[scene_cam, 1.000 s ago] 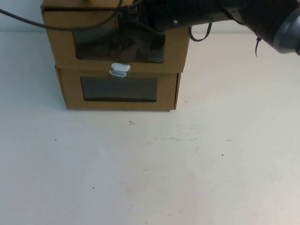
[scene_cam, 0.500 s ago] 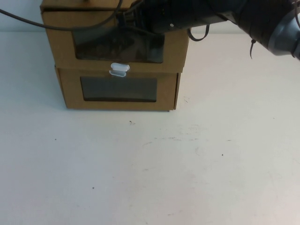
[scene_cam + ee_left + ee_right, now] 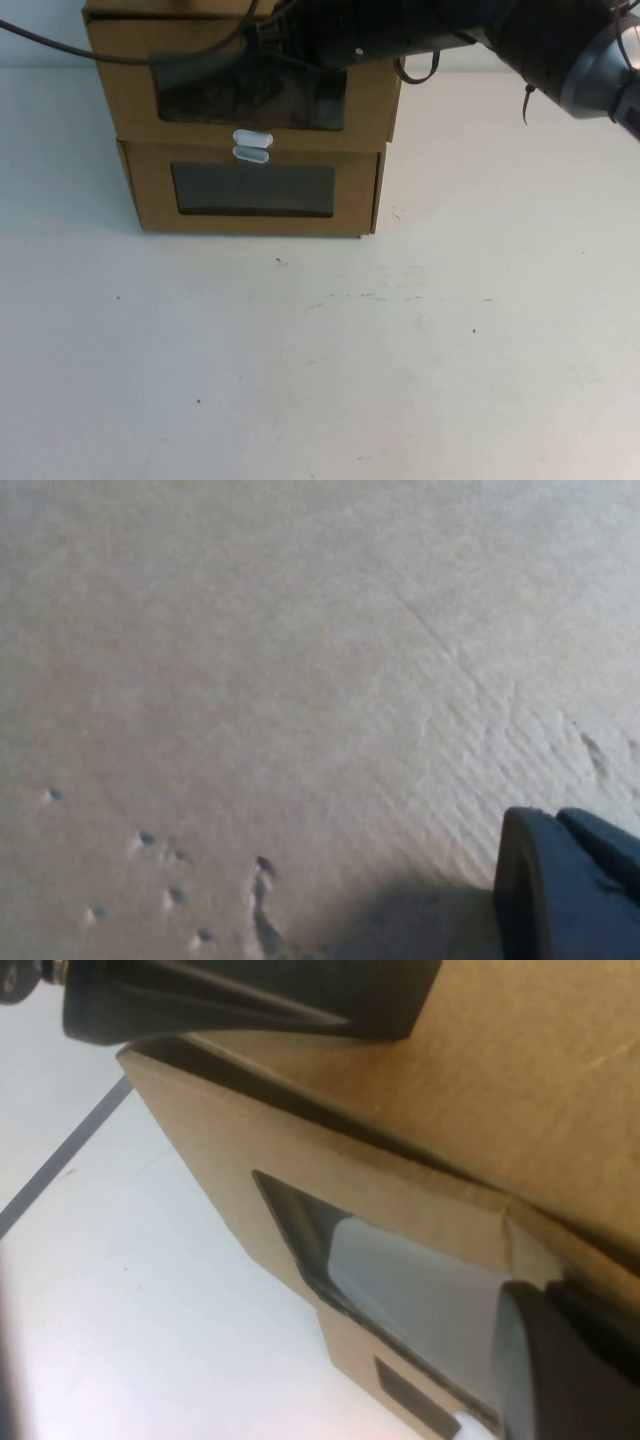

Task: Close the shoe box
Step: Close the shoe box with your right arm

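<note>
The shoe box [image 3: 375, 95] is the upper of two stacked cardboard boxes at the table's back, left of centre. Its window has a straight lower edge, and a white tab [image 3: 252, 137] sits at the front's bottom edge. My right gripper [image 3: 285, 45] reaches in from the upper right and rests against the top of the box's front. The right wrist view shows this front and its window [image 3: 400, 1270] close beside the gripper [image 3: 530, 1350]. My left gripper [image 3: 565, 885] sits right against plain cardboard [image 3: 250, 680]; it is out of the high view.
The lower box [image 3: 150, 195] has a neat rectangular window and a white tab [image 3: 250, 154] at its top edge, just under the shoe box's tab. A black cable [image 3: 100, 55] hangs across the shoe box's upper left. The white table [image 3: 400, 350] stretches in front.
The shoe box's front and its white tab have moved a little back toward the stack. The right arm has shifted slightly left and away with it.
</note>
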### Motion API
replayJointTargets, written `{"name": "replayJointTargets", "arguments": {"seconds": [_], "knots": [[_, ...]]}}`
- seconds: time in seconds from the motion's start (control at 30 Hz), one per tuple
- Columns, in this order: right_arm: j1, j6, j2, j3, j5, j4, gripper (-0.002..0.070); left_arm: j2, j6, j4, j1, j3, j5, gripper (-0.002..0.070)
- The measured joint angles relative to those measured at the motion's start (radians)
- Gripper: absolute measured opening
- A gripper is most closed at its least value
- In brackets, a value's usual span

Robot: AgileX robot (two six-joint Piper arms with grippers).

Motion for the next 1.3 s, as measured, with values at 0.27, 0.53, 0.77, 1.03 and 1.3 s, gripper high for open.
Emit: {"name": "replayJointTargets", "arguments": {"seconds": [0.27,0.53,0.77,1.03,1.3], "knots": [[0.0,0.046,0.03,-0.069,0.06,-0.033,-0.0013,0.0,0.0,0.0,0.0,0.0,0.0,-0.0005],[-0.011,0.073,0.043,-0.096,0.096,-0.035,-0.0013,0.0,-0.001,0.0,0.0,0.0,0.002,-0.0005],[-0.02,0.067,0.046,-0.125,0.138,0.011,-0.0013,-0.002,-0.001,-0.013,0.0,0.0,0.004,-0.0005],[-0.029,0.071,0.065,-0.179,0.207,0.021,-0.0013,-0.002,0.042,-0.113,0.0,0.0,0.022,-0.0006],[-0.029,0.103,0.075,-0.19,0.204,-0.013,-0.0013,-0.002,0.055,-0.127,0.01,0.0,0.022,-0.0005]]}}
